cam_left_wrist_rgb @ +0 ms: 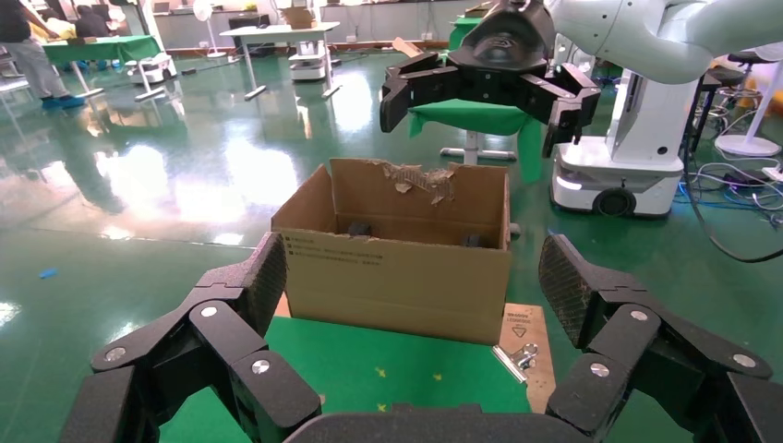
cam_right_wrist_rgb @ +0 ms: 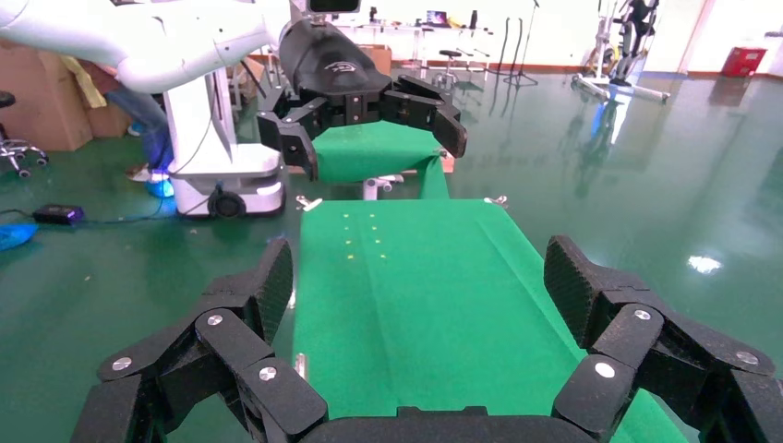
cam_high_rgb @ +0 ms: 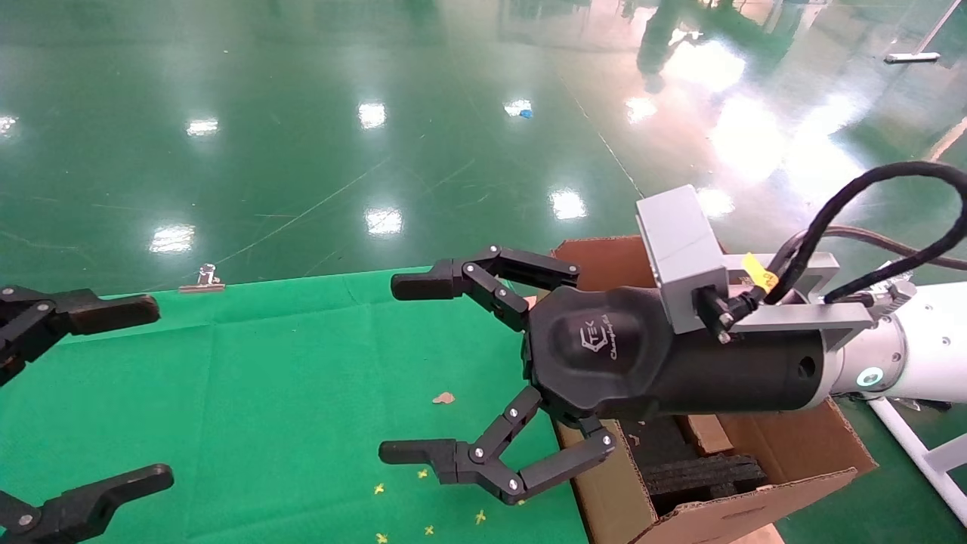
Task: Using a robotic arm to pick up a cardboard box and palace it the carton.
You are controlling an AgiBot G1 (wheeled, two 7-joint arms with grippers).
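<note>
My right tool (cam_high_rgb: 404, 370), the black two-fingered one on the white tubular arm (cam_high_rgb: 918, 351) with the grey camera block (cam_high_rgb: 680, 253) and looping black cable (cam_high_rgb: 884, 211), hangs above the near-right part of the green cloth-covered surface (cam_high_rgb: 264, 400), its body over the left wall of the large brown corrugated carton (cam_high_rgb: 786, 461). Fingers (cam_high_rgb: 423, 283) spread wide, nothing between them. The right wrist view confirms it: only bare green cloth shows between the pads (cam_right_wrist_rgb: 582, 291). My left tool (cam_high_rgb: 113, 393) sits at the left edge of the head view, above the cloth, fingers also spread wide and empty; only its black fingers show there. From the left wrist, the carton stands just past the far end of the surface, touching its edge, open at the top, with a torn back flap (cam_left_wrist_rgb: 415, 180) and dark blocks low inside. The head view shows black foam blocks (cam_high_rgb: 702, 472) inside the carton, below my right tool's body. The small thin brown cardboard box is not visible in any view; I cannot tell where it is, or whether it lies in the carton under my arm. On the cloth: a small tan scrap (cam_high_rgb: 443, 397) near the middle, a scatter of small yellow marks (cam_high_rgb: 423, 499) toward the near edge, and a metal binder clip (cam_high_rgb: 202, 279) at the far edge. Glossy green floor (cam_high_rgb: 302, 113) all around.
</note>
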